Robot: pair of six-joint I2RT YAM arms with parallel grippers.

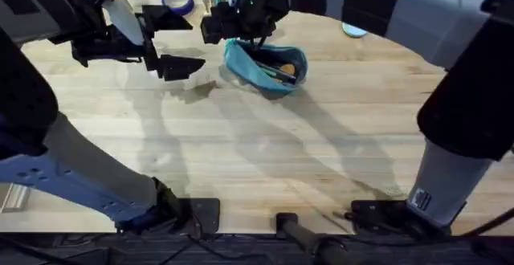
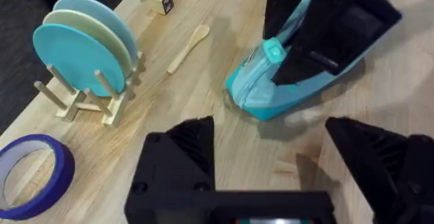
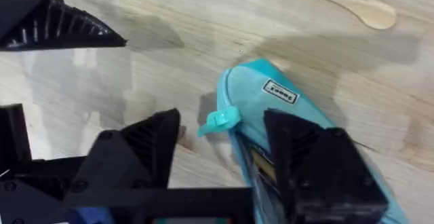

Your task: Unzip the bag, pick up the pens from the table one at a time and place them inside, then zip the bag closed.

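Hovering open-jawed over the teal bag (image 3: 298,115) on the table (image 1: 265,161), the right gripper (image 3: 220,149) should pinch the zipper tab (image 3: 218,122) squarely while the open left gripper (image 2: 271,163) hovers left of the bag.

the near and middle stretch of the table (image 1: 265,177) is lying open, giving wide room for a gripper to travel. the far side is crowding up: the bag (image 1: 269,66) is sitting there with the right gripper (image 1: 227,26) hanging over its left end, blocking approach from above at that end. the left gripper (image 1: 165,56) is hovering just left of it with its fingers spread, narrowing the gap between them. beyond, a blue tape roll (image 1: 178,0) is sitting at the far edge, and a plate rack (image 2: 91,54) and a wooden spoon (image 2: 188,47) are occupying the table beyond the bag.
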